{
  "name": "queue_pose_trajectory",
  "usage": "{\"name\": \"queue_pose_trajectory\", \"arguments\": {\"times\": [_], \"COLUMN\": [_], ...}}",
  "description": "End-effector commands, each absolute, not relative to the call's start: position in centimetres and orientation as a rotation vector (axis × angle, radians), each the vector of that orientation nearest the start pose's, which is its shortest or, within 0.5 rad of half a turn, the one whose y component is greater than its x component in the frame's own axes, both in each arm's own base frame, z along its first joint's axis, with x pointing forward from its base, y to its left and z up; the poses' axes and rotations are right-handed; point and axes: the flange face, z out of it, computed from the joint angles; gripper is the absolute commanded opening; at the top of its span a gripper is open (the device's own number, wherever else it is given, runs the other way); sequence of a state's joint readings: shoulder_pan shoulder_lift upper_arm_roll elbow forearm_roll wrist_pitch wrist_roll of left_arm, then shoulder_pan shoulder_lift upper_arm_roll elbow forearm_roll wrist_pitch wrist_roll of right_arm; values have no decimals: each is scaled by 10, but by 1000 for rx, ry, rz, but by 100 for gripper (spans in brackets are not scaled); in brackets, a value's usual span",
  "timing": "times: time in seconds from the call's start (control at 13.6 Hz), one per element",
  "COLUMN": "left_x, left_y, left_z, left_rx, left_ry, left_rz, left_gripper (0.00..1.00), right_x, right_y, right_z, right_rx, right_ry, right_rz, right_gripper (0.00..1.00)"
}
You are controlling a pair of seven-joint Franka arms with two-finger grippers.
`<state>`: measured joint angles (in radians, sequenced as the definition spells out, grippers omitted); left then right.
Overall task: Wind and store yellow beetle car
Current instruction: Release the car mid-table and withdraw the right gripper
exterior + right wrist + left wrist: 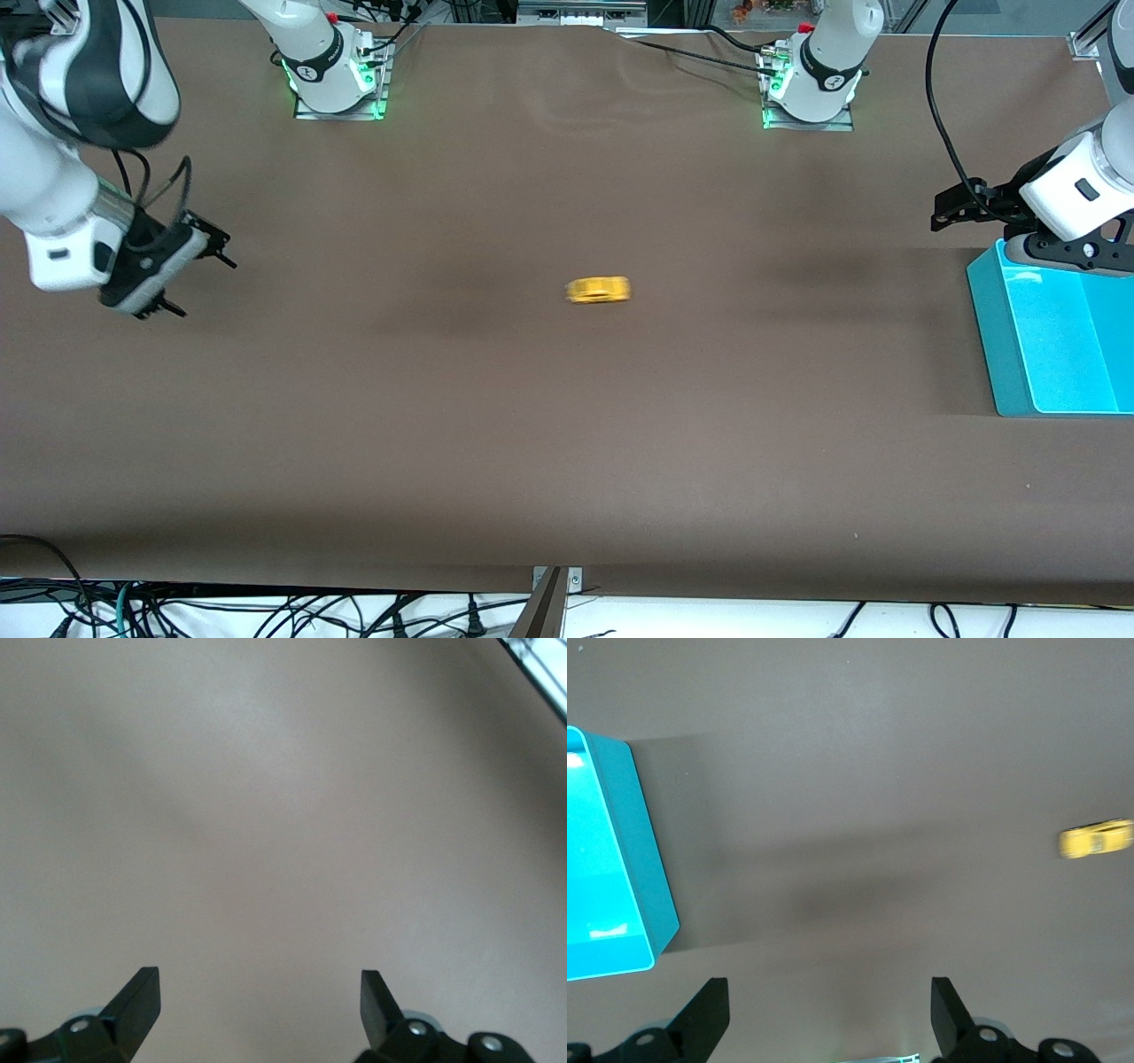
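Front view: the yellow beetle car [599, 290] lies on the brown table [567, 443] near its middle, its outline smeared (it may be rolling, though one moment cannot confirm this). The right gripper [197, 271] hangs over the right arm's end of the table, jaws apart and empty. The left gripper [952, 208] hangs beside the turquoise bin [992, 354] at the left arm's end, well apart from the car.

Left wrist view: the left gripper [830, 1010] shows both fingers spread wide with nothing between them; the bin [651, 886] sits just beside it, and the car [1096, 839] is small and distant on bare tabletop.

Right wrist view: the right gripper [260, 997] stands open over bare table; no car appears.

Judged step: the car is free and neither arm holds it, so storing remains undone. The next move calls for the left gripper to meet the tiny car, close squarely across its body, and carry it into the bin.
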<state>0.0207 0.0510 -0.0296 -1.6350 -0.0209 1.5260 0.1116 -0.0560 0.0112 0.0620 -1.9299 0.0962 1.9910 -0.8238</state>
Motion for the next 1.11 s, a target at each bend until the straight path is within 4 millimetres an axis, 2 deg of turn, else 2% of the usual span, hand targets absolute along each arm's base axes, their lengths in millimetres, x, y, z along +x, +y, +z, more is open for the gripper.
{"name": "queue_pose_trajectory", "arguments": {"times": [0.0,0.15,0.22,0.44,1.03], "left_x": [562,562,562,561,566], "left_y": [-7,-8,-8,-11,-2], "left_z": [567,567,566,564,546], "left_rx": [-3150,-3149,-3147,-3139,-3007], "left_ry": [239,244,244,314,1099], "left_rz": [267,272,274,291,328], "left_gripper": [100,100,100,100,100], "right_x": [563,562,561,561,551], "right_y": [19,19,18,7,14], "right_z": [525,551,559,562,575], "right_rx": [-2974,-3062,-3075,-3129,-3149], "right_ry": [-770,-457,-371,-382,-181], "right_rz": [3,42,36,36,64], "right_gripper": [100,100,100,100,100]}}
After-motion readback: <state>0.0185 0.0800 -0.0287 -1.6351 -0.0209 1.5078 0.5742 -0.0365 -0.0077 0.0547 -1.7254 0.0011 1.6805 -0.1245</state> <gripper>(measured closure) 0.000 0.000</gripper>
